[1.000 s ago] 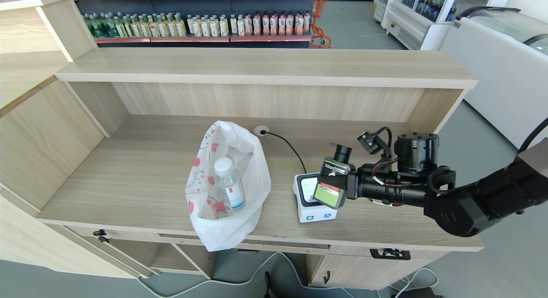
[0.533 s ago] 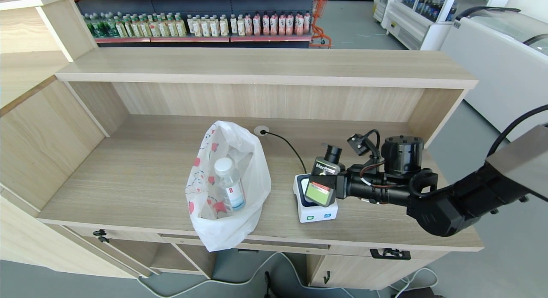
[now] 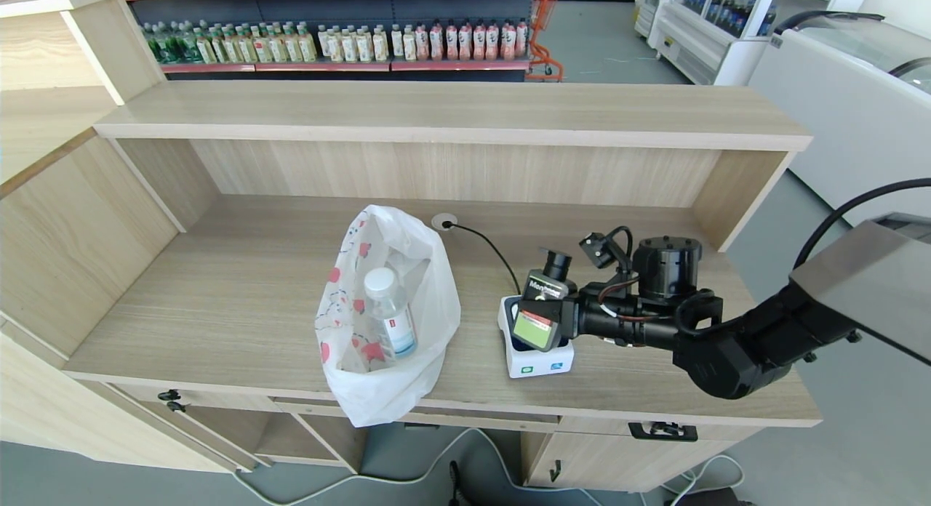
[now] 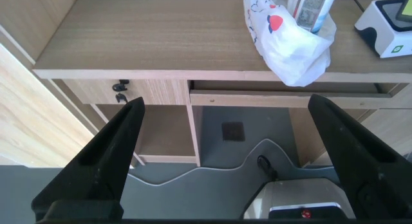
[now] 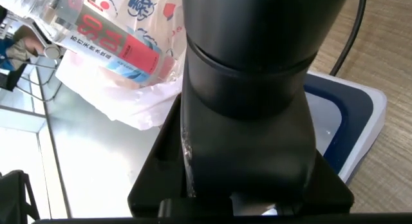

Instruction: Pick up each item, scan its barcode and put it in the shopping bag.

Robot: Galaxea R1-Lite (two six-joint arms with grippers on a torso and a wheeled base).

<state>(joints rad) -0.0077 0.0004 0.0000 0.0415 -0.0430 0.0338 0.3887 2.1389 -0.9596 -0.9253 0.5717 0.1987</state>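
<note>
A white shopping bag point(image 3: 429, 302) with red prints stands open on the wooden counter point(image 3: 240, 288), and a clear water bottle point(image 3: 390, 311) is upright inside it. To its right sits a white barcode scanner point(image 3: 538, 359) with a dark top. My right gripper point(image 3: 554, 321) is shut on a dark bottle point(image 3: 542, 310) with a black cap and a green and red label, held tilted just above the scanner. The right wrist view has the dark bottle point(image 5: 251, 89) close up, the scanner point(image 5: 351, 121) under it and the bag point(image 5: 129, 95) beyond. My left gripper point(image 4: 226, 105) hangs open below the counter's front edge.
A black cable point(image 3: 494, 251) runs from the scanner to a grommet point(image 3: 444, 221) at the back. A raised ledge point(image 3: 451, 113) and side walls enclose the counter. Drawers point(image 4: 122, 92) lie under the front edge. The counter left of the bag is bare wood.
My right arm has moved left and a little down with the dark bottle, keeping it over the scanner. The bag and scanner have stayed put.
</note>
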